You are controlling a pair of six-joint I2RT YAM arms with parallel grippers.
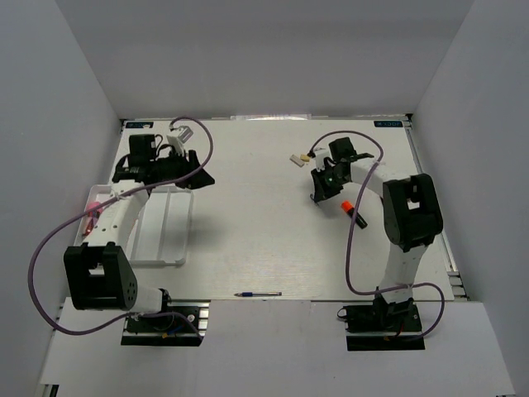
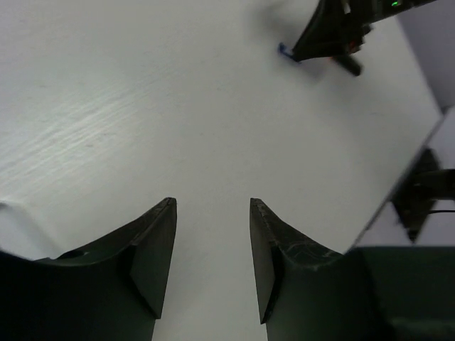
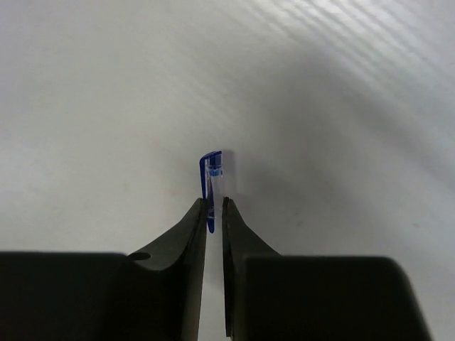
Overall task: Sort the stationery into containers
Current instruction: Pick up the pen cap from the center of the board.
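No writing anywhere is clear enough to read.

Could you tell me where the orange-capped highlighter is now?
In the top view, the orange-capped highlighter lies right of centre on the table, immediately beside the right gripper.

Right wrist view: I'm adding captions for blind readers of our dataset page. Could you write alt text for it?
The right pincer, dark and nearly shut, grips a thin blue pen. The pen's clipped end sticks out past the pincer's tips, over a white table.
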